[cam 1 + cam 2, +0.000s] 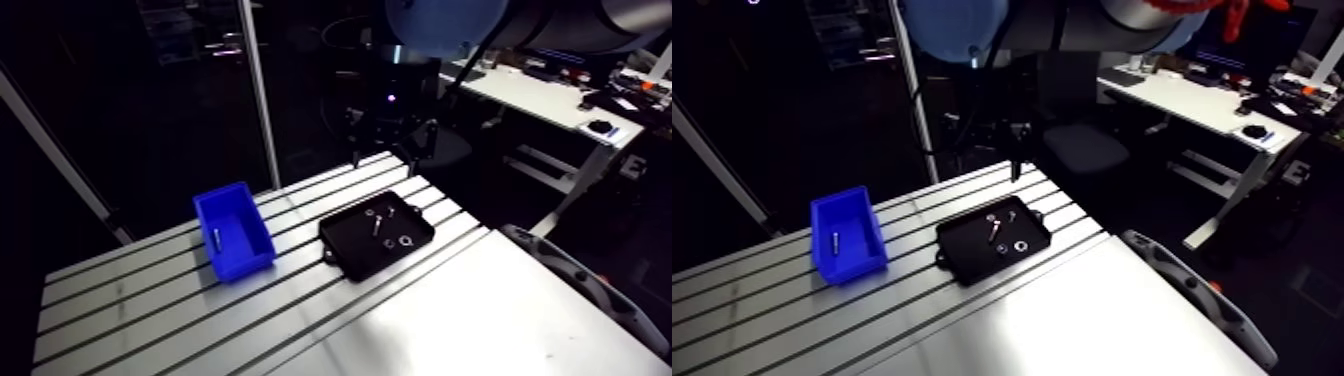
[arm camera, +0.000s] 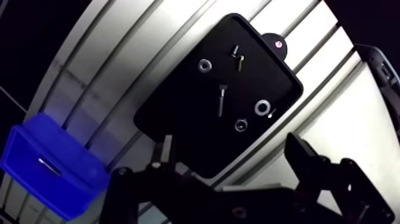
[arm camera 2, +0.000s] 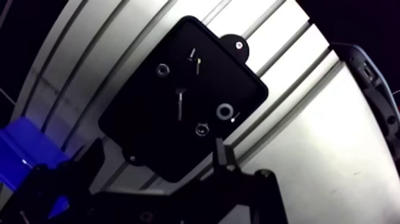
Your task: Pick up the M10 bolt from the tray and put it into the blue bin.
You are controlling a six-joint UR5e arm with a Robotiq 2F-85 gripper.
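Over on the left, the blue bin (image 1: pixel 245 265) already holds one small bolt-like piece (image 1: pixel 215 238). The longest bolt (image 2: pixel 221 100), which I take for the M10, lies mid-way in the black tray (image 1: pixel 352 258) among washers (image 2: pixel 262 108), so the pick looks not yet begun. Above the tray's far side the gripper (image 1: pixel 393 152) hangs with fingers spread and empty, and no brand, label or size mark is readable anywhere.

Wrist view: tray (image 2: pixel 178 119) near corner visible between gripper fingers (image 2: pixel 229 149) | blue bin (image 3: pixel 30 143) cut by frame edge, partly behind end effector | small parts (image 2: pixel 221 100) in tray too small to tell bolt from screw | thin piece (image 2: pixel 49 166) in bin unidentifiable
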